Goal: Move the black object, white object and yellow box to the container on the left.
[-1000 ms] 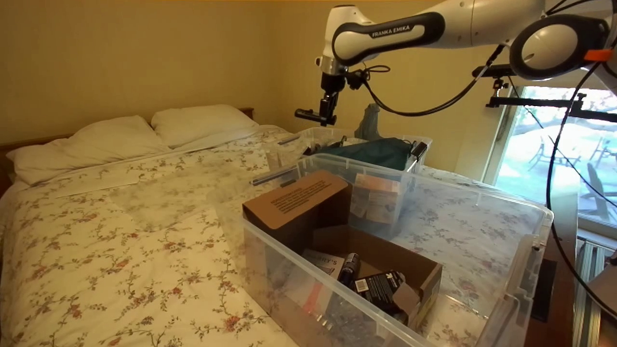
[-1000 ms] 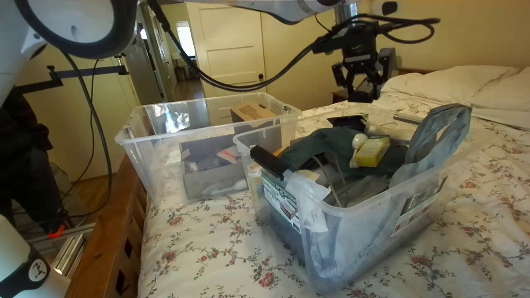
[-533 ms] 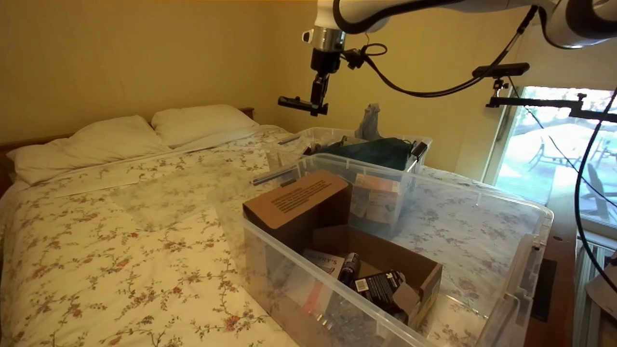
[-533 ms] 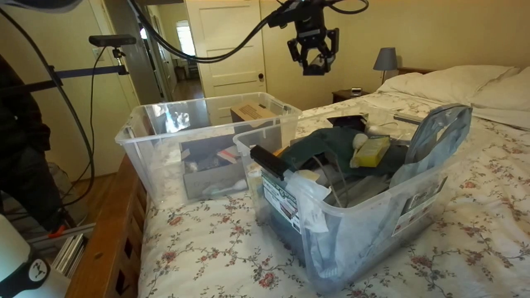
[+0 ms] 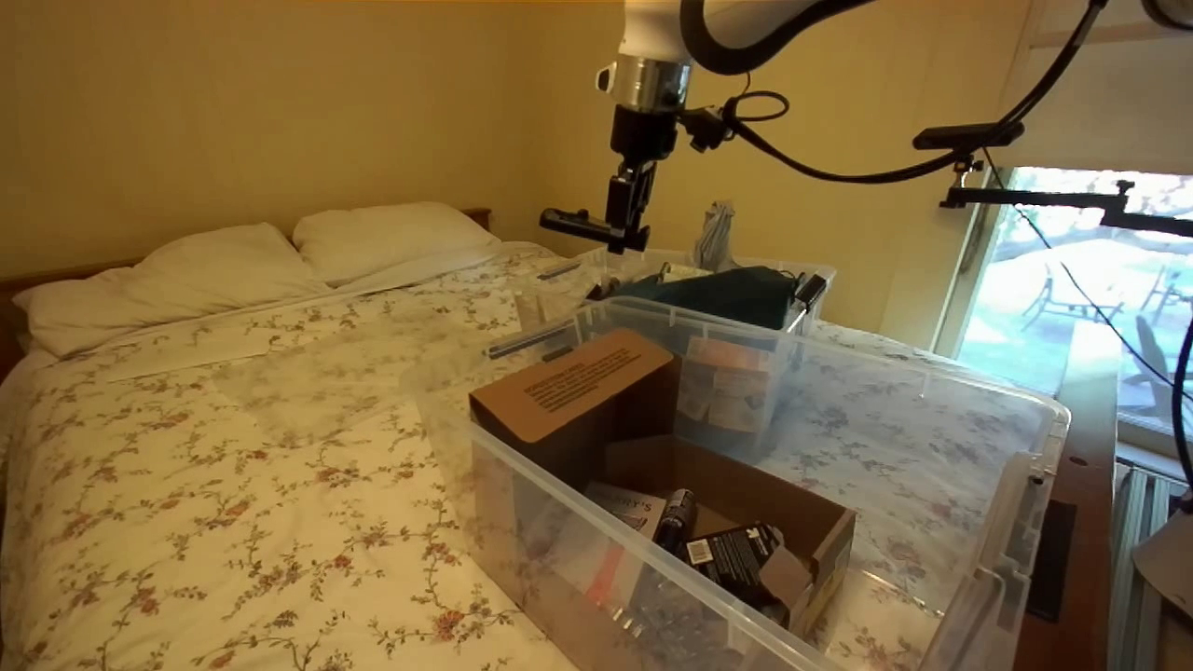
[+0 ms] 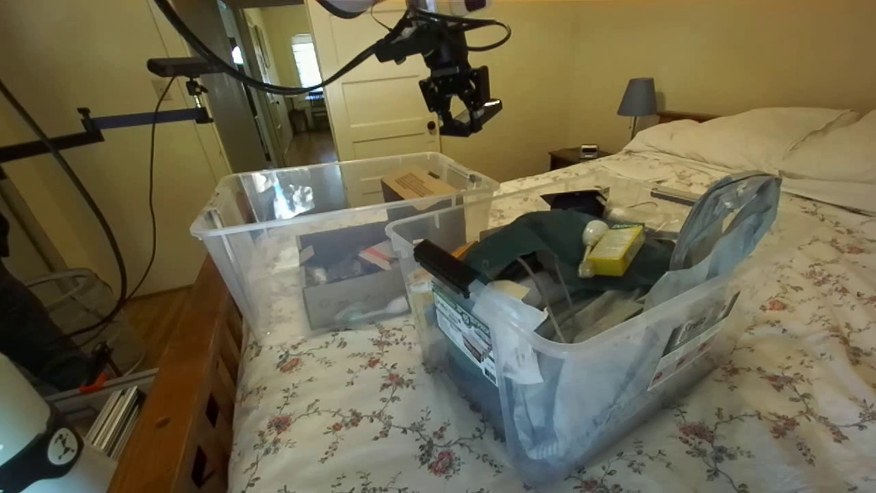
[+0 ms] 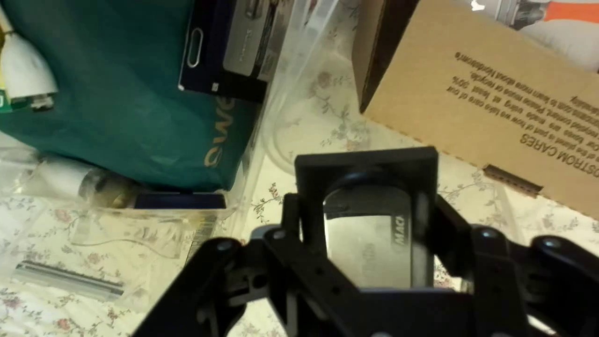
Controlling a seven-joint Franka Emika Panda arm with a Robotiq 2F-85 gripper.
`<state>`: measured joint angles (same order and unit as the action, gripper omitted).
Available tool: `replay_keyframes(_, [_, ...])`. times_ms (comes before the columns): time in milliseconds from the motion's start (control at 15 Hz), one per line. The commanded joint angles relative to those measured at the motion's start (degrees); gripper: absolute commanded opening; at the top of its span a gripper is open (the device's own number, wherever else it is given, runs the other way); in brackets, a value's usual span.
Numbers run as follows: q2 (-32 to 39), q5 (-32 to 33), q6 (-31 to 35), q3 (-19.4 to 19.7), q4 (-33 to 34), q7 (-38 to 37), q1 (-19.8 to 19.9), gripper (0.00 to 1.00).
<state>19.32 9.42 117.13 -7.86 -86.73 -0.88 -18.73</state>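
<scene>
My claw [image 6: 460,122] is clamped on the black object [image 7: 367,187], a flat piece with a dark frame and a paler window where I can read the letters MAC. In the wrist view my fingers [image 7: 290,215] sit against its two opposite sides. I hold it in the air above the counter [image 6: 328,404], which is a bed with a floral cover. Looking down from my wrist, I see it between the green bag [image 7: 121,93] on one side and the flap of the cardboard box [image 7: 491,93] on the other.

The cardboard box stands open inside the left container [image 6: 308,220], and in an exterior view I make out a black cylinder [image 5: 676,520] and a dark carton [image 5: 732,559] in it, lying just beside each other.

The yellow box [image 6: 617,250] and the white object [image 6: 594,233] lie in the right container [image 6: 582,404], on top of the green bag. The white object, round-headed, sits right by one end of the yellow box; whether the two touch, I cannot tell. A grey-blue bag [image 6: 718,212] rises above the rim near them.

Both containers are clear-walled. Pillows [image 5: 391,240] lie at the head of the bed, and a lamp [image 6: 636,98] stands beyond.
</scene>
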Motion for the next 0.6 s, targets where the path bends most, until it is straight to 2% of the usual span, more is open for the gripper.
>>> replay_keyframes(0, [-7.43, 1.17, 6.10, -1.54, -13.80, -8.44, -1.11, 0.42])
replay_keyframes(133, [-9.52, 0.10, 12.40, -2.46, -19.70, -14.39, -1.47, 0.42])
replay_keyframes(200, [-4.73, 0.26, 6.99, -2.73, -11.24, -9.87, -0.73, 0.67])
replay_keyframes(333, [-6.48, 0.24, 10.24, -3.23, -15.75, -12.87, -1.08, 0.67])
replay_keyframes(467, [-7.36, 0.23, 10.91, -3.31, -17.28, -13.42, -0.98, 0.67])
replay_keyframes(533, [-7.16, 1.09, 9.78, -3.34, -16.41, -12.87, -1.13, 0.42])
